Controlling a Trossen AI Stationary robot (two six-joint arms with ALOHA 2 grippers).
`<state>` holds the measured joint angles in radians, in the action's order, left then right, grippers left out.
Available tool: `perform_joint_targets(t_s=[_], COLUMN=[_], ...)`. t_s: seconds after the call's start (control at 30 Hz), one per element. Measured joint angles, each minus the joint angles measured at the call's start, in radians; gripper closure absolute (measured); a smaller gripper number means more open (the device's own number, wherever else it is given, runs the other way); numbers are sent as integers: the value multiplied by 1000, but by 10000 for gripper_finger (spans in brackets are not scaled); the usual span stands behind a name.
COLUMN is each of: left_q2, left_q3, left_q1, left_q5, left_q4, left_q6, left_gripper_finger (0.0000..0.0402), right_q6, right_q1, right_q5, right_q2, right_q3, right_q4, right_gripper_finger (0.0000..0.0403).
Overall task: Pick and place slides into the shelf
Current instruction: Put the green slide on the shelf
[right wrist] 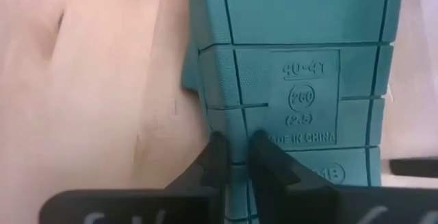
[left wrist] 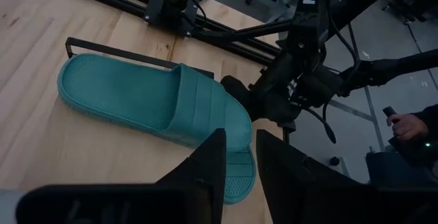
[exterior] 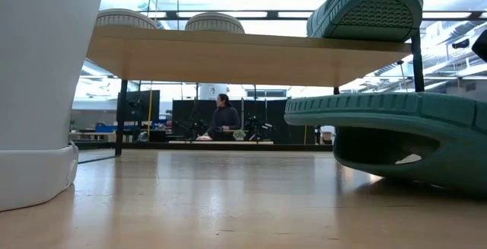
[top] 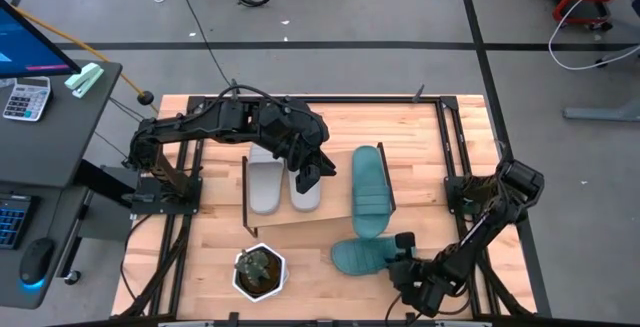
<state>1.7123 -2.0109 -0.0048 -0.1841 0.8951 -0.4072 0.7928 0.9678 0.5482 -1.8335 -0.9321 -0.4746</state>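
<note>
Two light grey slides lie side by side on the left part of the shelf. One teal slide lies on its right part, strap up. The second teal slide lies sole up on the table in front of the shelf; in the low view its strap is underneath. My right gripper is shut on its right end. My left gripper hovers above the shelf beside the grey slides. It is open by a narrow gap and holds nothing. My right gripper pinches a narrow strip of the teal slide's upturned sole between its two fingers, near the slide's end toward the table's right edge. The fingers slant down from the near right. The fingers hide how far under the edge they reach.
A potted plant in a white pot stands on the table near the front edge, left of the teal slide. A desk with a calculator stands beyond the table's left edge. A person's hand shows beyond the table's right side.
</note>
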Motion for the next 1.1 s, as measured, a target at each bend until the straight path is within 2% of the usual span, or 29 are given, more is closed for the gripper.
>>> perform_joint_targets(t_s=[0.13,0.3,0.6,0.97,1.1], left_q2=[0,0,0,0,0], left_q3=[0,0,0,0,0], left_q1=[0,-4,-6,-6,-6], left_q5=[0,0,0,0,0], left_q4=[0,0,0,-7,-8], left_q6=[1,3,11,27,28], left_gripper_finger=[315,312,321,319,323], right_q6=[51,108,42,124,123], right_q1=[2,7,66,95,87], right_q5=[-19,-69,-131,-27,-37], right_q2=[52,146,295,452,477], right_q3=[3,-17,-120,-157,-157], right_q4=[1,-29,-39,-160,-257], right_gripper_finger=[361,381,401,399,400])
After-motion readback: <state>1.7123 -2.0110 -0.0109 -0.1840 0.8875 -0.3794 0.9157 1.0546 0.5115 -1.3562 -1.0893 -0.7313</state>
